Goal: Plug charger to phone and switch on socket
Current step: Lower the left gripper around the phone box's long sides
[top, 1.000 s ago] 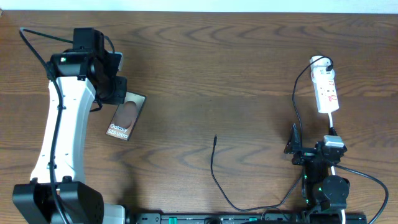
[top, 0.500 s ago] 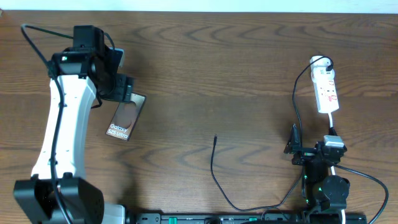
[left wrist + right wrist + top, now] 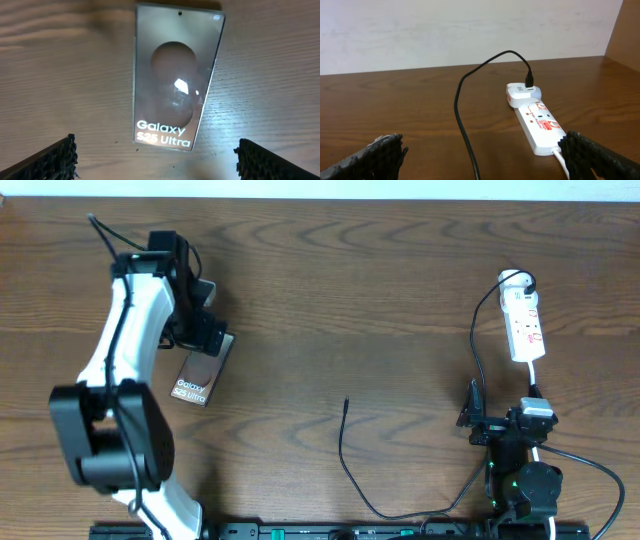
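Note:
The phone (image 3: 199,372) lies flat on the wooden table at the left, its white lettering at the near end (image 3: 175,80). My left gripper (image 3: 207,332) hovers over the phone's far end, open wide (image 3: 159,161), with nothing between its fingers. The charger cable's plug tip (image 3: 346,402) lies loose mid-table. From there the cable (image 3: 460,115) loops along the near edge and up to a white adapter in the socket (image 3: 525,320). My right gripper (image 3: 474,416) stands open (image 3: 487,160) near the front right, short of the socket (image 3: 540,125), holding nothing.
A white cord (image 3: 562,160) leaves the socket's near end toward the right arm's base (image 3: 528,480). The left arm (image 3: 125,350) arches over the table's left side. A pale wall stands behind the table's far edge.
My left gripper has gone from shut to wide open over the phone's far end. The left arm has swung and come down. The phone, the cable and the right arm have stayed put.

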